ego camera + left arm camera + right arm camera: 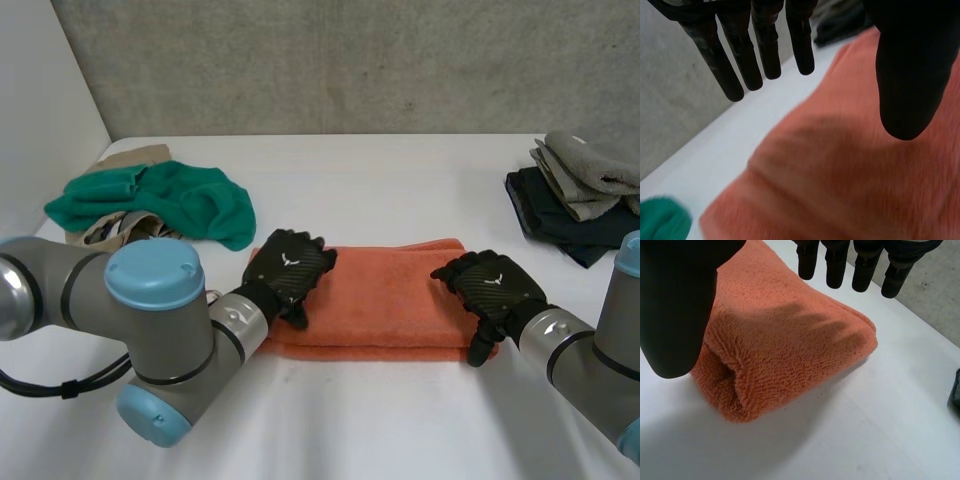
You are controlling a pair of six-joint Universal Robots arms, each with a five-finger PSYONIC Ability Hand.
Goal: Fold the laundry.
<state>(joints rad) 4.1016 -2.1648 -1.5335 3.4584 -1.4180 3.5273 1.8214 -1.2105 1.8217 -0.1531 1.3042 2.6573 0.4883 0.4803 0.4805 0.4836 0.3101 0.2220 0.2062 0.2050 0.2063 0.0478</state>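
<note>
The towel is lying folded in the middle of the table, left hand at its left end, right hand at its right, both showing straight fingers and gripping nothing (next, I'd guess: pinching an end, folding across).

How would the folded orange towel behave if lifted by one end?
Probably floppy: the orange towel is soft, layered terry, so the free end would likely sag and unfold. Its fuzzy pile suggests it would drag on the table rather than slide. Lying flat, it seems unlikely to roll.
</note>
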